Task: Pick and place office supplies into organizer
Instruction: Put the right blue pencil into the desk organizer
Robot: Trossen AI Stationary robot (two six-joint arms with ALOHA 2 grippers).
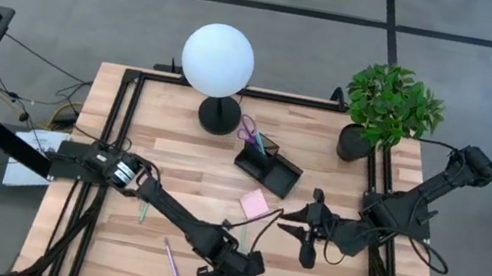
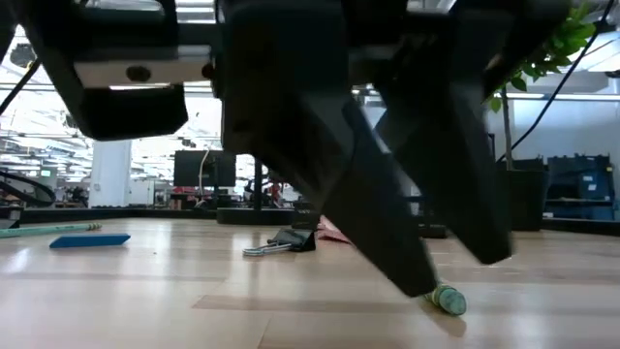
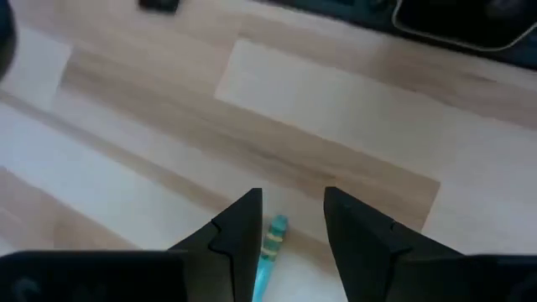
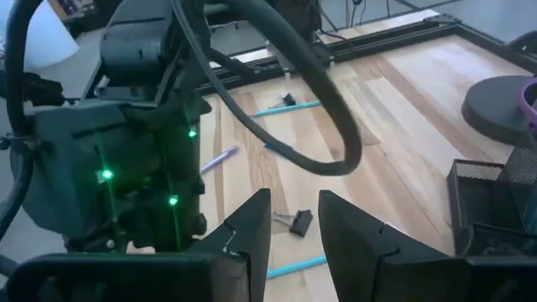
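A teal pen (image 3: 270, 245) lies flat on the wooden table near its front edge. My left gripper (image 3: 292, 200) points steeply down over it, open, with one finger on each side of the pen's end (image 2: 448, 299). My right gripper (image 4: 294, 205) hovers open above the table's right middle (image 1: 296, 230) with nothing between its fingers. The black organizer (image 1: 268, 167) stands at the table's middle back, with purple-handled scissors (image 1: 249, 131) upright in its cup. A pink sticky-note pad (image 1: 255, 203), a purple pen (image 1: 172, 259), a black clip (image 4: 298, 222) and a blue block (image 2: 89, 240) lie loose on the table. My left gripper straddles the teal pen's end from above, fingers across the pen. One fingertip (image 2: 424, 283) stands right beside the pen's end, and I cannot tell whether it touches. The pen lies on the table.
A white globe lamp on a black round base (image 1: 219, 113) stands at the back, a potted plant (image 1: 388, 107) at the back right. Another teal pen (image 4: 289, 106) lies toward the left. A black frame (image 1: 131, 98) runs along the table's edges.
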